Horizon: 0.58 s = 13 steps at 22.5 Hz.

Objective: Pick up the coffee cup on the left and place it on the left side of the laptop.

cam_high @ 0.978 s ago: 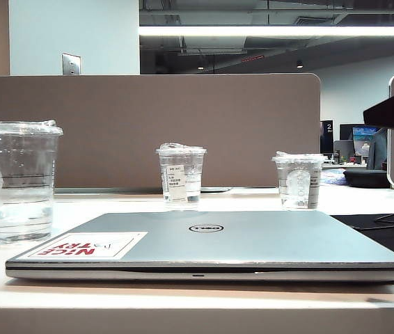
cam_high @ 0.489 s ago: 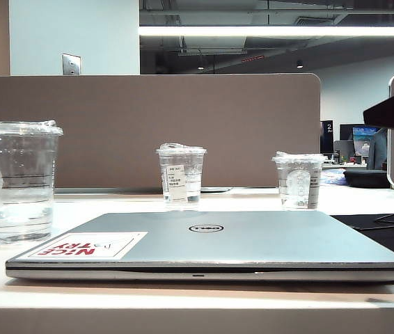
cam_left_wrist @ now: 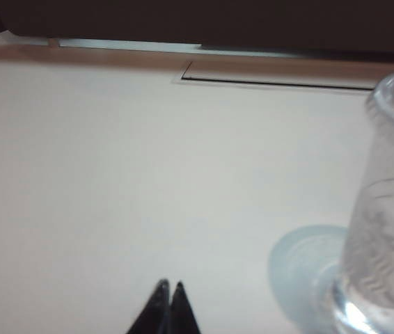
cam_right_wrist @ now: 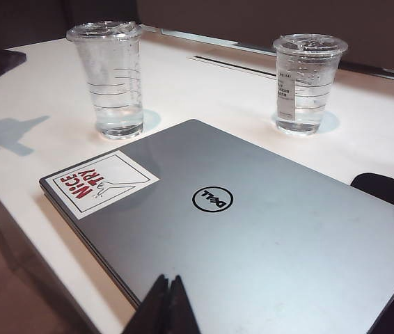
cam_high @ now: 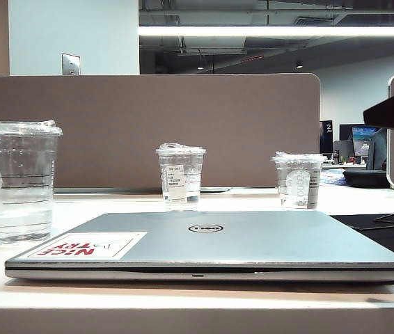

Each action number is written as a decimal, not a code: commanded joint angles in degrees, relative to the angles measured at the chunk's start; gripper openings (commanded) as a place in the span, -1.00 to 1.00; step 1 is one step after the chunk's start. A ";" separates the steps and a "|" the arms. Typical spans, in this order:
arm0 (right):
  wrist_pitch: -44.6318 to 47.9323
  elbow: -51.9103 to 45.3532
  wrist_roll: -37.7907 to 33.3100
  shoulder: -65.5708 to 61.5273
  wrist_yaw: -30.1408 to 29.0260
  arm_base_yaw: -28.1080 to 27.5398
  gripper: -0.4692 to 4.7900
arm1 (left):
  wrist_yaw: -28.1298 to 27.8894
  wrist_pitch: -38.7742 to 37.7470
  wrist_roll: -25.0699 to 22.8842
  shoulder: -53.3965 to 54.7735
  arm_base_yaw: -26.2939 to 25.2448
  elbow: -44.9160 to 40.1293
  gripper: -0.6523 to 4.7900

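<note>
While standing upright on the white worktop (cam_high: pixel 183 292) just beside the left edge of the laptop (cam_high: pixel 211 243), looks already set where the task wants it: coffee cup (cam_high: pixel 20 182), tallest of the three, flat lid on, thin black lines round its wall, a little clear liquid at the bottom. Judged as placed, then, with nothing gripping it. Lies closed and flat, that laptop, red-lettered sticker at its near left corner, round logo mid-lid. Left hand (cam_left_wrist: pixel 168 287): fingertips pressed together to a single point, holding nothing, hovering over bare worktop with the cup off to one side of it and near, base and a pale ring of shadow showing, no contact. Appears clear of the cup, a sensible stance once a release is done. Right hand (cam_right_wrist: pixel 167 280): likewise pinched shut and empty, poised above the laptop lid, cup well ahead of it and away toward the sticker side. Farther beyond that hand, labelled cup (cam_high: pixel 181 175) and logo cup (cam_high: pixel 298 181), both shorter, well apart from the task's cup and untouched.
</note>
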<state>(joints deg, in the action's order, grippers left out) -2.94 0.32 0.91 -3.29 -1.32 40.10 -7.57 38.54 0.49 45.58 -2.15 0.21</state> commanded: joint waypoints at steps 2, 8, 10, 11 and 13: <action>1.03 -0.24 0.00 -0.09 0.11 -0.04 -0.84 | 5.01 -18.78 2.10 -16.35 -0.02 0.17 -0.78; 1.03 -0.24 0.00 -0.07 0.09 -0.04 -0.84 | 4.79 -34.93 1.90 -35.93 -0.04 0.17 -0.78; 1.05 -0.24 0.00 -0.07 0.11 -0.04 -0.84 | 4.79 -38.18 1.90 -39.60 -0.04 0.17 -0.78; 1.03 -0.24 0.00 -0.07 0.09 -0.04 -0.84 | 4.83 -39.01 1.90 -40.52 0.00 0.17 -0.78; 1.05 -0.24 0.00 -0.07 0.09 -0.04 -0.84 | 4.85 -40.74 1.97 -42.47 0.00 0.17 -0.78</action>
<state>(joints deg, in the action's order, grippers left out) -2.94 0.32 0.91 -3.29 -1.32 40.10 -2.81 -0.84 2.42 4.10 -2.13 0.21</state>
